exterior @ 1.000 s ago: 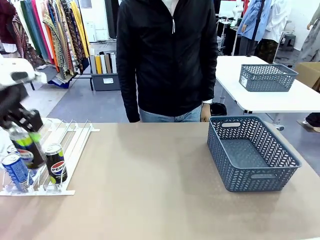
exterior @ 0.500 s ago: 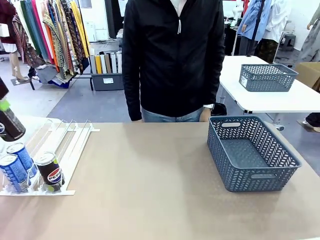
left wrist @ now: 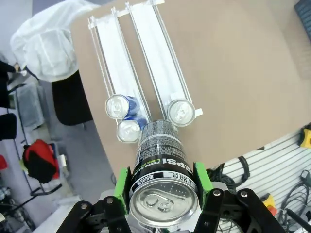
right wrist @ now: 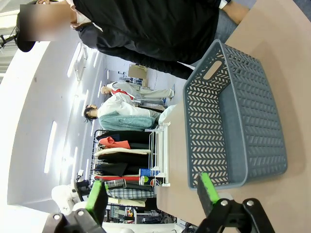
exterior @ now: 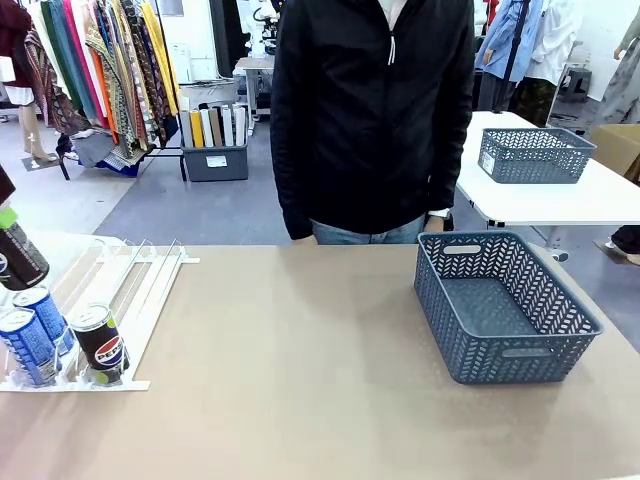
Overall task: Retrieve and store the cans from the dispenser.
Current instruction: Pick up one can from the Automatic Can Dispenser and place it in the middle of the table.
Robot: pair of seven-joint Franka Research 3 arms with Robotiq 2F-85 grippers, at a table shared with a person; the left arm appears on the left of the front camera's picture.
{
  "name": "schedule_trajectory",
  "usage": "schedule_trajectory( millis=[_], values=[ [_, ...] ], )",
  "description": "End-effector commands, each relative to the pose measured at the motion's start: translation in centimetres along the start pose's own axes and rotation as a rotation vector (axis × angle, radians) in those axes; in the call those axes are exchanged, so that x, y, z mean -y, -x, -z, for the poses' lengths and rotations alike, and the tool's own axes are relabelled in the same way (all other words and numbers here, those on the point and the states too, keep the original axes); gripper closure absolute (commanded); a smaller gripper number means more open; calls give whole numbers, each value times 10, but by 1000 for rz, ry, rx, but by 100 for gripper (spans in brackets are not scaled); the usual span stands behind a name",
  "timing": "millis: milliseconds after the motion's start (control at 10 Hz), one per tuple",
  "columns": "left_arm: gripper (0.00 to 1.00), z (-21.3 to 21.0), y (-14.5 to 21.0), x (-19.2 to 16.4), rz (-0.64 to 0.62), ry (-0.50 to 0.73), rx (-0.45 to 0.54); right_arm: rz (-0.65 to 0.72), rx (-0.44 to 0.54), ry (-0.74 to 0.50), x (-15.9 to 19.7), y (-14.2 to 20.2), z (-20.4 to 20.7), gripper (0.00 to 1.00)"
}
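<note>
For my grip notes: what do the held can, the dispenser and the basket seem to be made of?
The can: likely aluminium, bare silver top with pull tab, glossy black printed wall. The dispenser: plastic, white base, clear glossy rails. The basket: apparently matte grey-blue plastic, moulded lattice.

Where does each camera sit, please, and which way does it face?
Front view: between the arms, facing the black-jacketed person across the table; a green pad on a black aluminium can.
Left wrist view: left arm, looking down past the left gripper, shut on that can, at the white plastic dispenser.
Right wrist view: right arm, facing the grey-blue lattice basket past the open right gripper.
Shared: front and left wrist show can and dispenser.
</note>
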State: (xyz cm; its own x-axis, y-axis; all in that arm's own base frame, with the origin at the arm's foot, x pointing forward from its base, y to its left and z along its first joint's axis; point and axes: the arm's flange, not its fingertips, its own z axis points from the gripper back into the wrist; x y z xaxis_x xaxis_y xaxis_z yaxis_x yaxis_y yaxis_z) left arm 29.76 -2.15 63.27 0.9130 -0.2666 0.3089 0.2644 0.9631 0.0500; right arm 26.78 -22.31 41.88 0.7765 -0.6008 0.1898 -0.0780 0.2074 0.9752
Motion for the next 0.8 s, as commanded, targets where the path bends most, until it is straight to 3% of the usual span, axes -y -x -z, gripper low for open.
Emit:
schedule_trajectory(
  millis=[0, 100, 200, 400, 500, 700],
  values=[
    [100, 13, -6, -6, -84, -4, 7, -9, -6, -7, -2, -1, -2, 0],
    [100, 23, -22, 17, -37, 34, 70, -9, -6, -7, -2, -1, -2, 0],
    [100, 32, -51, 61, 90, 105, 137, -9, -6, -7, -2, -1, -2, 0],
    [100, 49, -108, 161, 279, 148, 177, -9, -6, -7, -2, -1, -2, 0],
    [100, 70, -139, 225, 388, 161, 140, -9, -6, -7, -2, -1, -2, 0],
    [100, 112, -168, 296, 482, 161, 73, -9, -6, -7, -2, -1, -2, 0]
  ],
)
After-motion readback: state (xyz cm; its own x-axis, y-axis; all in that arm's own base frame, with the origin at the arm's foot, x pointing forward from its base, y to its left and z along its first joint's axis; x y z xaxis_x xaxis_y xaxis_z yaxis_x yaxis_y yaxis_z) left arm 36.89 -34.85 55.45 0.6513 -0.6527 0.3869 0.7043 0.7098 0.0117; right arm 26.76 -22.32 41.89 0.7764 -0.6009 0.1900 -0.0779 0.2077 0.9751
